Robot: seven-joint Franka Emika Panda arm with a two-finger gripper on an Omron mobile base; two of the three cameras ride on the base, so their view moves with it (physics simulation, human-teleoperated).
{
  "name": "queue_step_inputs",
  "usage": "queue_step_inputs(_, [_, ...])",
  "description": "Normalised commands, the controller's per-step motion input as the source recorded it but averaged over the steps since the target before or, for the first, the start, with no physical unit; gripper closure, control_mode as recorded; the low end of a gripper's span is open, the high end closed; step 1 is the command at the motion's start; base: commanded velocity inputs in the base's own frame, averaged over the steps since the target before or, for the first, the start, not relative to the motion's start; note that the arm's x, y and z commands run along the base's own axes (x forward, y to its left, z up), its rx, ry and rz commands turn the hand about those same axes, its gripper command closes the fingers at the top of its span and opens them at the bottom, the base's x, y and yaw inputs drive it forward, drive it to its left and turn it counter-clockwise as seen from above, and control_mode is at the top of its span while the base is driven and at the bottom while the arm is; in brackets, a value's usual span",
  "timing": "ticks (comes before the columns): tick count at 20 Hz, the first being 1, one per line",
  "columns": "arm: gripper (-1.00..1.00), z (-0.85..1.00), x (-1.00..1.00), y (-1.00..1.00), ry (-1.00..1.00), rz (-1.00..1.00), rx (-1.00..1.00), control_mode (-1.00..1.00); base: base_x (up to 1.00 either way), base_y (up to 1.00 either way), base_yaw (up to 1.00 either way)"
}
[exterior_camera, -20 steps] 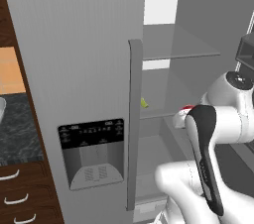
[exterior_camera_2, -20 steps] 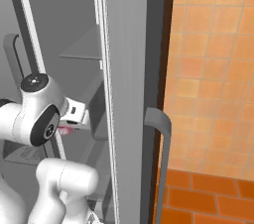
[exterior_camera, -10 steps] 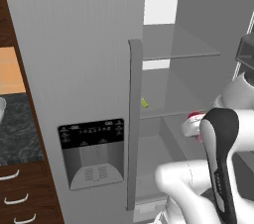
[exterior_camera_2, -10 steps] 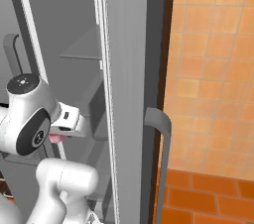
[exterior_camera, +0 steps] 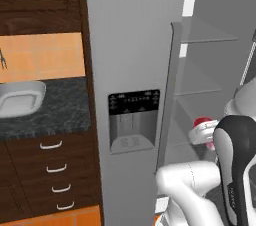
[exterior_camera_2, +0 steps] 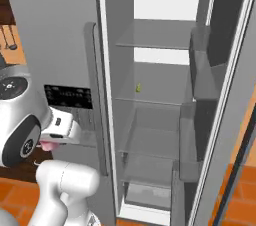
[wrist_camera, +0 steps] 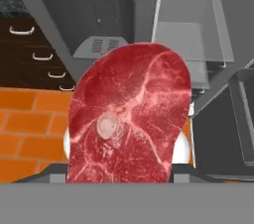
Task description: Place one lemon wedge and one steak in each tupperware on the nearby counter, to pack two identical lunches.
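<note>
Here, one steak (wrist_camera: 130, 119) held in the hand (wrist_camera: 128, 166), one lemon wedge (exterior_camera_2: 138, 88) on fridge shelf (exterior_camera_2: 150, 99), one tupperware (exterior_camera: 19, 99).

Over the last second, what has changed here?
The base seems to have backed away and to the left, so both base views shifted: the counter and the tub have come into view. The steak stays gripped, and the lemon wedge stays on its fridge shelf.
</note>
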Motion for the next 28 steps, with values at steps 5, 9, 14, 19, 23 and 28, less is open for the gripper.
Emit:
queue_step_inputs(5, [1.0, 0.0, 0.0, 0.0, 0.0, 0.0, 0.0, 1.0, 0.01, 1.0, 0.0])
queue_step_inputs(9, [1.0, 0.0, 0.0, 0.0, 0.0, 0.0, 0.0, 1.0, 0.01, 1.0, 0.0])
queue_step_inputs(14, [1.0, 0.0, 0.0, 0.0, 0.0, 0.0, 0.0, 1.0, 0.29, 0.98, -0.01])
queue_step_inputs(19, [1.0, 0.0, 0.0, 0.0, 0.0, 0.0, 0.0, 1.0, 0.71, 0.8, 0.0])
queue_step_inputs(23, [1.0, 0.0, 0.0, 0.0, 0.0, 0.0, 0.0, 1.0, 0.82, 0.85, 0.0])
queue_step_inputs(28, [1.0, 0.0, 0.0, 0.0, 0.0, 0.0, 0.0, 1.0, 0.71, 0.42, 0.0])
